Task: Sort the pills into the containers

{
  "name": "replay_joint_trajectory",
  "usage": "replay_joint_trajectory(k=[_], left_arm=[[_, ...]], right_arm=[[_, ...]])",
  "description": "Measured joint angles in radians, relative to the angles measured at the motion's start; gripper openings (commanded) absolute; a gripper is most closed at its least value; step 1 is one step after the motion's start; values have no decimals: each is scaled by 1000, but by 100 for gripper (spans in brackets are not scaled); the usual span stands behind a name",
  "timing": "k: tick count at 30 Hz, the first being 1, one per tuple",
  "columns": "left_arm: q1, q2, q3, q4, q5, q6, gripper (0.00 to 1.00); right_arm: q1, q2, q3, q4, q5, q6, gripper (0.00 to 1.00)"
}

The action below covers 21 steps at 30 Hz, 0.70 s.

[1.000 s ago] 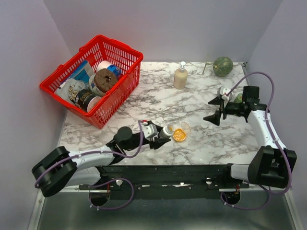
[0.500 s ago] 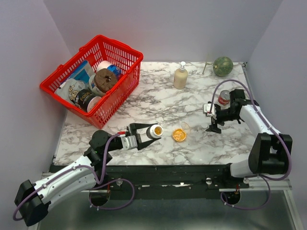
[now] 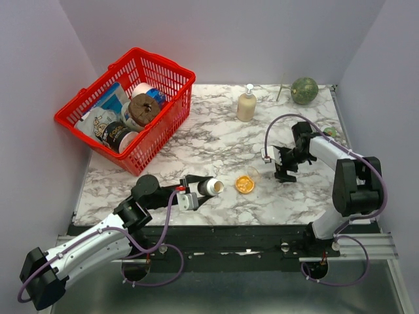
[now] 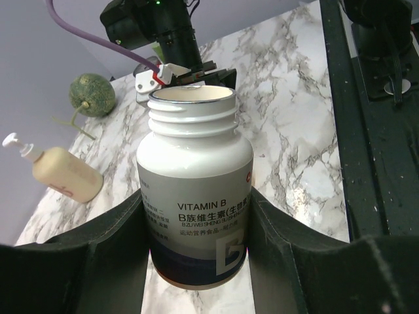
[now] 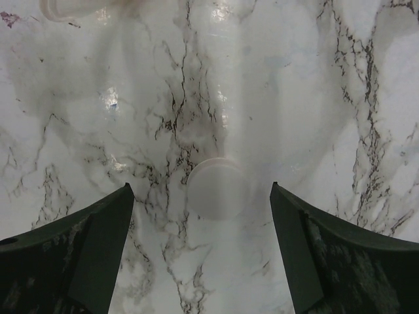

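Observation:
My left gripper is shut on the white pill bottle, which lies tipped with its uncapped mouth toward the right. In the left wrist view the bottle sits between both fingers. The orange pills lie in a shallow orange dish just right of the bottle's mouth. My right gripper is open and points down at the table right of the dish. In the right wrist view a white cap lies on the marble between its open fingers; the right gripper holds nothing.
A red basket full of groceries stands at the back left. A beige pump bottle and a green melon stand at the back. The table's front edge runs just below the left gripper.
The left gripper drew the bottle back from the dish, up and left. The right gripper came down over the white cap.

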Motion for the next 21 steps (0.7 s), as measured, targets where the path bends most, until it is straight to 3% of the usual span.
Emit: replay_joint_trajectory(k=[6, 21], left_arm=[[3, 9, 0, -34, 0, 17, 0], [5, 14, 0, -50, 3, 17, 0]], right_arm=[[11, 46, 32, 1, 43, 28, 78], [34, 69, 41, 19, 84, 56, 65]])
